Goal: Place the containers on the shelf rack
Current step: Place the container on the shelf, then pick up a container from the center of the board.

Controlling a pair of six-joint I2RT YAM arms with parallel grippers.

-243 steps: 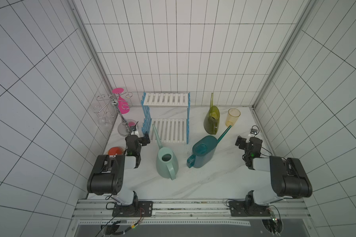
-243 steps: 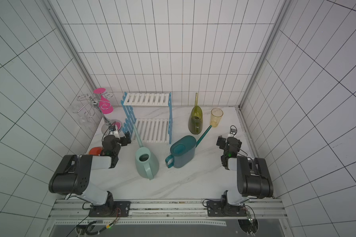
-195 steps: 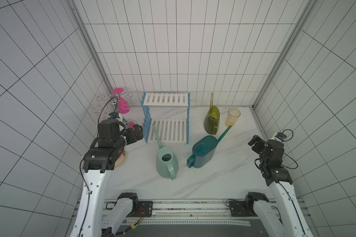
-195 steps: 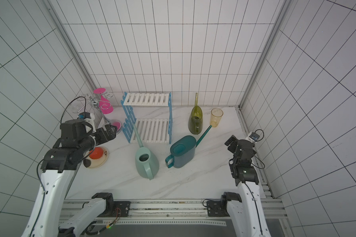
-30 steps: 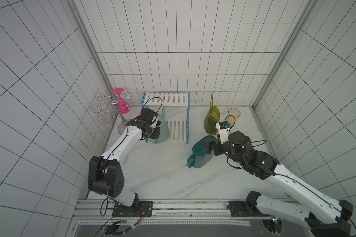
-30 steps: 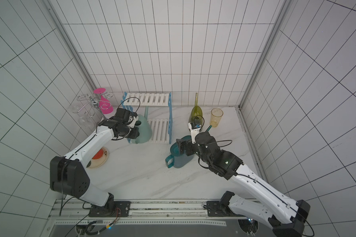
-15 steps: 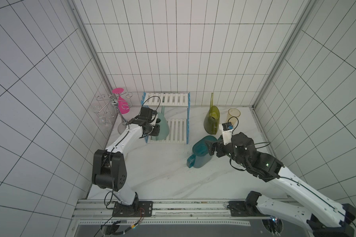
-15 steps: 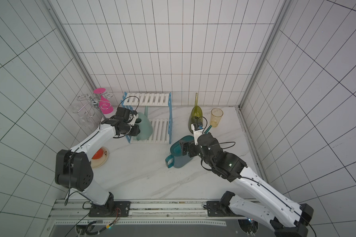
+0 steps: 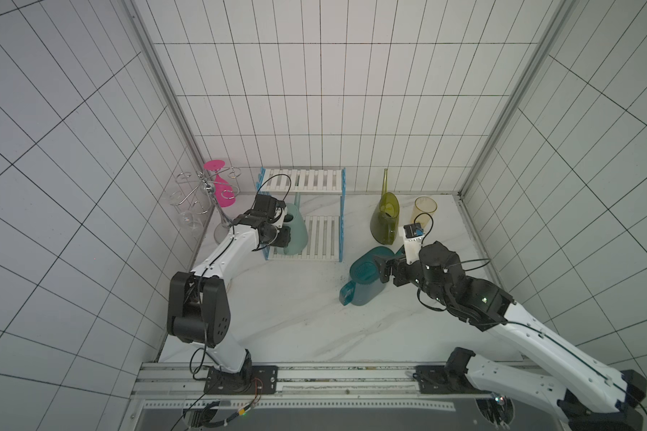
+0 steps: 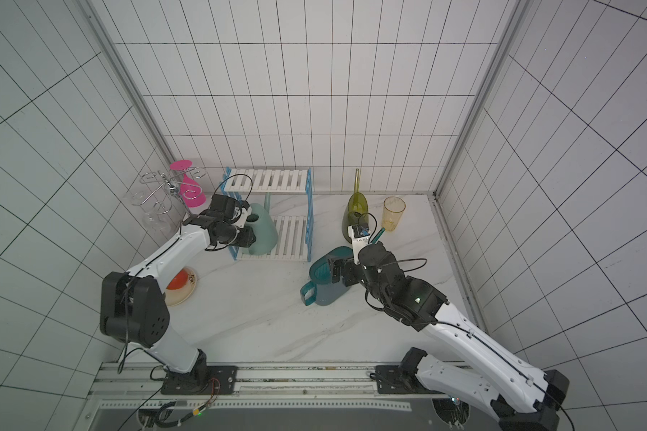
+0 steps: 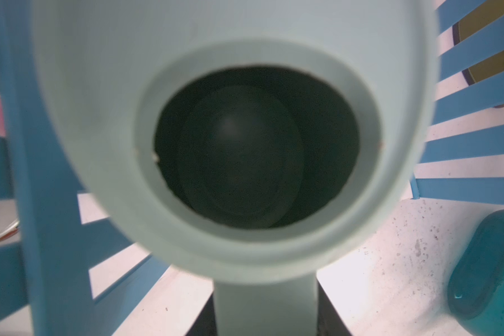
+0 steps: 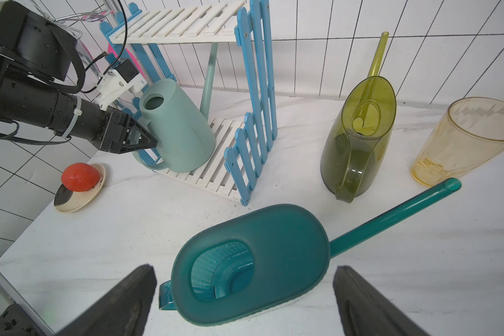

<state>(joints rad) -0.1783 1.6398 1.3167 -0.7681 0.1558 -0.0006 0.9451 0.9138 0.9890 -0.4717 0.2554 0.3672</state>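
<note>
Two hands: left hand (image 12: 152,143) is at the handle of the mint can (image 12: 175,128) on the shelf rack (image 12: 256,87), whether clamped cannot be told; right hand (image 12: 245,269) is wide open above the teal can (image 12: 274,232).

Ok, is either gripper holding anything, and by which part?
The left gripper flanks the handle of the mint watering can; whether it clamps cannot be told. The right gripper is open above the teal watering can, holding nothing.

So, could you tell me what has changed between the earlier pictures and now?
The left gripper carried the mint watering can from the table onto the shelf rack's lower shelf and now flanks its handle; whether it clamps cannot be told. The right gripper reached out from rest and now hovers open above the teal watering can. That can, the olive watering can and the yellow cup stayed put.
</note>
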